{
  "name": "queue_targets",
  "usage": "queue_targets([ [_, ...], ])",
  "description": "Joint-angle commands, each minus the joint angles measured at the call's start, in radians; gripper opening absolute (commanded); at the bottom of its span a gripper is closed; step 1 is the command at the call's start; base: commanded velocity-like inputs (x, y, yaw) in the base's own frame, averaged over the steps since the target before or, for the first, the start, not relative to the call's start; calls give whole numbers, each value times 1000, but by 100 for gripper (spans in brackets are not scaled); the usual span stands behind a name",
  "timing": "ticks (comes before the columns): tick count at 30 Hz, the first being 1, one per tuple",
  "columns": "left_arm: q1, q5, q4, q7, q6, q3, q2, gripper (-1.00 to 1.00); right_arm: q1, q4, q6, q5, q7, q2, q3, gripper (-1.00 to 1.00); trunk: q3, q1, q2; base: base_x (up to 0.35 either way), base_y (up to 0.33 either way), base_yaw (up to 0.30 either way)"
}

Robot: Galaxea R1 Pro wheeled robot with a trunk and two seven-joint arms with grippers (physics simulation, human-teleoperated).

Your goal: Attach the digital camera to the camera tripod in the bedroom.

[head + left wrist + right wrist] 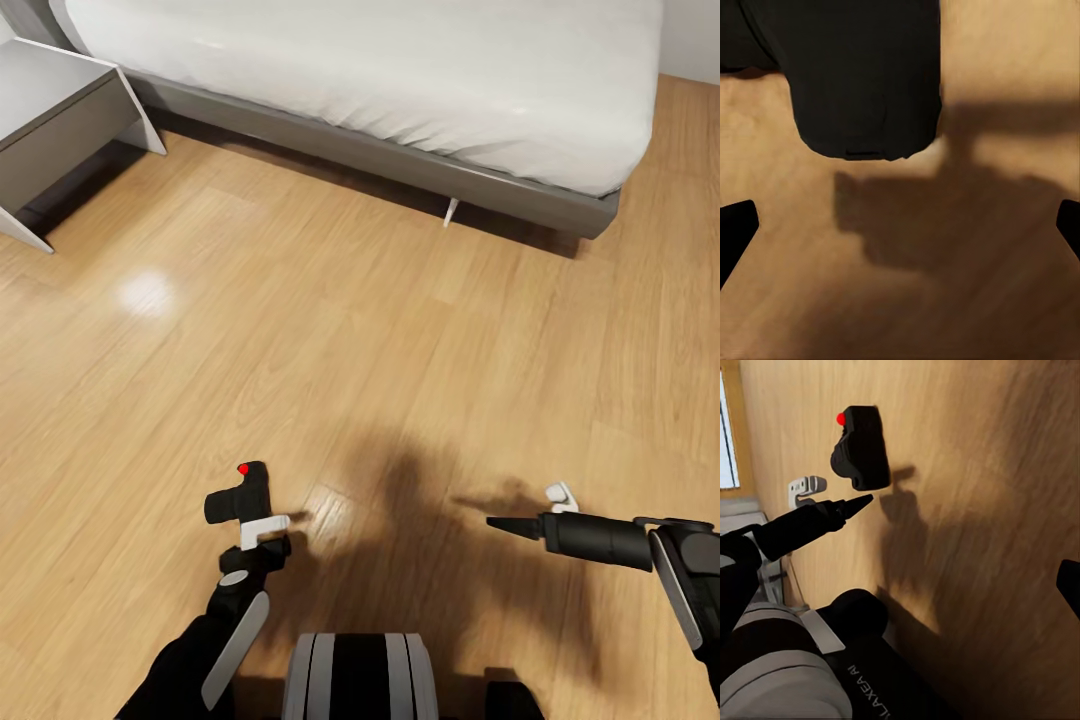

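Observation:
The digital camera (pixel 240 490), a small black box with a red dot on top, sits low over the wood floor just beyond my left gripper (pixel 262 530). In the left wrist view the camera (pixel 862 75) lies at the top, slightly left of centre. The left gripper (pixel 900 225) is open, its fingertips (pixel 735 229) far apart. The right wrist view also shows the camera (pixel 861 446). My left gripper, black and tapered, points toward it. The camera tripod is out of view. One fingertip (pixel 1069 585) of my right gripper (pixel 900 585) stands far out.
A grey bed frame (pixel 500 185) with a white mattress runs across the back. A grey nightstand (pixel 60 110) stands at the back left. My base (pixel 350 675) is at the bottom edge. A small white piece (pixel 560 492) sits by my left gripper. Open wood floor (pixel 380 330) lies between.

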Motion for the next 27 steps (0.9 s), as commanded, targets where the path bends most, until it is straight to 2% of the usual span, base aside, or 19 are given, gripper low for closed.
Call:
queue_targets([
  [1,0,7,-1,8,1,-2,2,100,0,0,8,-4,4,-4,0,100,-1,0,0,0,0,0],
  [8,0,7,-2,8,-5,-2,5,100,0,0,8,-6,19,-34,1,100,-1,0,0,0,0,0],
  [18,0,7,-3,9,-7,-3,5,100,0,0,8,-6,22,-44,1,100,-1,0,0,0,0,0],
  [27,0,7,-3,9,-7,-4,5,100,0,1,8,-7,23,-45,1,100,-35,4,-2,0,0,0],
])
